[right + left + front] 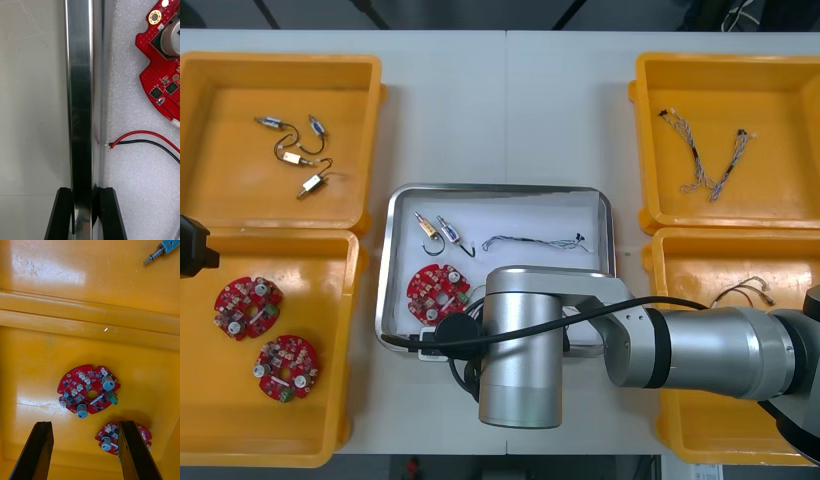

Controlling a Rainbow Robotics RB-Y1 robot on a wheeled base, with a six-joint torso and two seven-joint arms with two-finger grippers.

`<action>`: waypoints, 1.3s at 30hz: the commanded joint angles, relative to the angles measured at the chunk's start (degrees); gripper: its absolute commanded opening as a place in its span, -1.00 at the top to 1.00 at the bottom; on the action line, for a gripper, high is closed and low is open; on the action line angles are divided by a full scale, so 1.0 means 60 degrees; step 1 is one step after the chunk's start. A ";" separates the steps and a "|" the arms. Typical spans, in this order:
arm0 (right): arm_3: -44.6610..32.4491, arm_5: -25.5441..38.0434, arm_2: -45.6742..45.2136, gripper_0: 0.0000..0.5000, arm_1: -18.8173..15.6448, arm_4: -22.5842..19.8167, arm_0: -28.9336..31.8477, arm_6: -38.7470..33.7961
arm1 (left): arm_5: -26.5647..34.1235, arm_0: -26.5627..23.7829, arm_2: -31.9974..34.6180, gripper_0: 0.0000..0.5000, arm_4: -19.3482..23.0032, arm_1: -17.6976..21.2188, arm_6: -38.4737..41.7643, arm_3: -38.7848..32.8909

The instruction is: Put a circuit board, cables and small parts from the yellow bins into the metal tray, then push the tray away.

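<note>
The metal tray (500,190), white inside, lies mid-table. It holds a round red circuit board (438,292), two small metal parts (436,231), a blue and white cable (535,241) and a red and black cable (146,140). My right gripper (83,213) is shut on the tray's near rim (80,93), one finger on each side of the metal lip; in the front view my right arm (520,350) covers that corner. At the table's left edge, my left gripper (84,450) hangs open above two circuit boards (89,390) in the near left yellow bin (330,420), touching neither.
The far left bin (220,70) holds several small metal parts (300,155). Blue and white cables (710,160) lie in the far right bin, and another cable (745,290) in the near right bin. Bare table lies beyond the tray's far edge.
</note>
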 commanded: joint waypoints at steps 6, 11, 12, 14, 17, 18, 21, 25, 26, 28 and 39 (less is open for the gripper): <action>-0.0476 -0.0106 0.0140 1.00 -0.0419 0.0091 -0.0811 0.0140 | -0.0081 0.0016 0.0329 -1.00 -0.0092 0.0113 -0.0096 -0.0183; -0.0491 -0.0194 0.0140 1.00 -0.0580 0.0077 -0.1177 0.0126 | -0.0081 0.0016 0.0329 -1.00 -0.0092 0.0113 -0.0096 -0.0183; -0.0491 -0.0282 0.0140 1.00 -0.0668 0.0091 -0.1324 0.0140 | -0.0081 0.0016 0.0329 -1.00 -0.0092 0.0113 -0.0096 -0.0183; -0.0476 -0.0370 0.0140 1.00 -0.0785 0.0077 -0.1514 0.0199 | -0.0081 0.0016 0.0329 -1.00 -0.0092 0.0113 -0.0096 -0.0183; -0.0462 -0.0458 0.0140 1.00 -0.0902 0.0077 -0.1719 0.0214 | -0.0081 0.0016 0.0329 -1.00 -0.0092 0.0113 -0.0096 -0.0183; -0.0418 -0.0516 0.0140 1.00 -0.0976 0.0077 -0.1880 0.0228 | -0.0081 0.0016 0.0329 -1.00 -0.0092 0.0113 -0.0096 -0.0183; -0.0330 -0.0589 0.0140 1.00 -0.1005 0.0077 -0.1997 0.0228 | -0.0081 0.0016 0.0329 -1.00 -0.0092 0.0113 -0.0096 -0.0183; 0.0139 -0.0795 0.0155 1.00 -0.1049 0.0062 -0.2334 0.0375 | -0.0081 0.0016 0.0329 -1.00 -0.0092 0.0113 -0.0096 -0.0183; 0.0417 -0.0926 0.0140 1.00 -0.1049 0.0077 -0.2481 0.0477 | -0.0081 0.0016 0.0329 -1.00 -0.0092 0.0113 -0.0096 -0.0183; 0.0637 -0.1014 0.0140 1.00 -0.1034 0.0062 -0.2613 0.0580 | -0.0081 0.0016 0.0329 -1.00 -0.0092 0.0113 -0.0096 -0.0183; 0.2117 -0.1410 0.0126 1.00 -0.0902 -0.0128 -0.3492 0.2088 | -0.0081 0.0016 0.0329 -1.00 -0.0092 0.0113 -0.0096 -0.0183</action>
